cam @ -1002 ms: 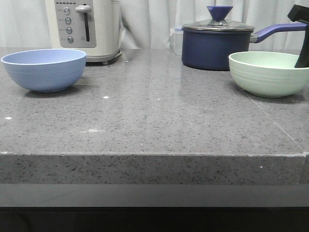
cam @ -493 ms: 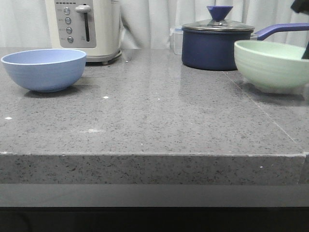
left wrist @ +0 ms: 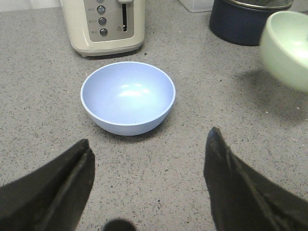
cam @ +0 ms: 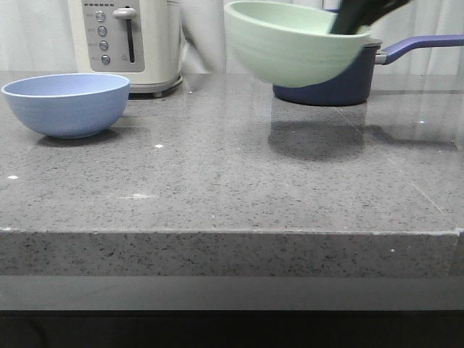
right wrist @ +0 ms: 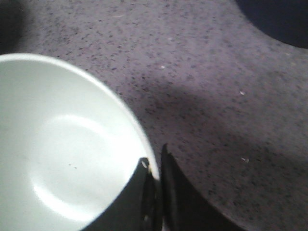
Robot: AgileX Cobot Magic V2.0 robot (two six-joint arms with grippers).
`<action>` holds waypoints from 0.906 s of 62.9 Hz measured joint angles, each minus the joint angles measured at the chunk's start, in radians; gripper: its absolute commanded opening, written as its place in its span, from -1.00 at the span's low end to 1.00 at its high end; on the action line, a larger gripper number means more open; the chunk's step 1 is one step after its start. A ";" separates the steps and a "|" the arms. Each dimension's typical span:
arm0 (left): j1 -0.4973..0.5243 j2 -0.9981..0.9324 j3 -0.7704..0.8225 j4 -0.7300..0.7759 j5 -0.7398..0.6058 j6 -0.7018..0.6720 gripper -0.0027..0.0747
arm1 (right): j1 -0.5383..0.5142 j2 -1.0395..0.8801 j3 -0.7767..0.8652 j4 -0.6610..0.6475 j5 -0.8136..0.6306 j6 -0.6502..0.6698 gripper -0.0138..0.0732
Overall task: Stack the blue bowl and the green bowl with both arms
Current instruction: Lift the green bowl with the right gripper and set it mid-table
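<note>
The blue bowl (cam: 67,104) stands upright on the grey counter at the far left; it also shows in the left wrist view (left wrist: 127,97). My left gripper (left wrist: 149,144) is open and empty, a little short of the blue bowl. My right gripper (right wrist: 155,161) is shut on the rim of the green bowl (right wrist: 57,144), one finger inside and one outside. In the front view the green bowl (cam: 290,43) hangs tilted in the air above the counter's middle right, with the right gripper (cam: 346,27) at its far-right rim. The green bowl also shows in the left wrist view (left wrist: 288,48).
A cream toaster (cam: 127,40) stands behind the blue bowl. A dark navy lidded saucepan (cam: 341,83) with a long handle (cam: 420,47) stands at the back right, behind the lifted bowl. The counter's front edge (cam: 232,232) runs across the front view.
My right gripper has lifted the green bowl off the counter at the right and carried it up and to the left. The blue bowl has not moved.
</note>
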 measured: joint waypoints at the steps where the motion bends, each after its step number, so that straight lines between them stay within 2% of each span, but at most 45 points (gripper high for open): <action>1: 0.000 0.000 0.000 0.000 0.000 0.000 0.29 | 0.019 0.008 -0.010 -0.011 0.000 0.008 -0.81; 15: 0.000 0.000 0.000 0.000 0.000 0.000 0.29 | 0.161 0.124 -0.091 -0.169 0.000 0.124 -0.81; 32: 0.000 0.000 0.000 0.000 0.000 0.000 0.29 | 0.175 0.193 -0.125 -0.187 -0.010 0.142 -0.79; 50: 0.000 0.000 0.000 0.000 0.000 0.000 0.29 | 0.177 0.194 -0.125 -0.191 -0.017 0.142 -0.50; 57: 0.000 0.000 0.000 0.000 0.000 0.000 0.29 | 0.177 0.194 -0.126 -0.191 -0.015 0.144 -0.45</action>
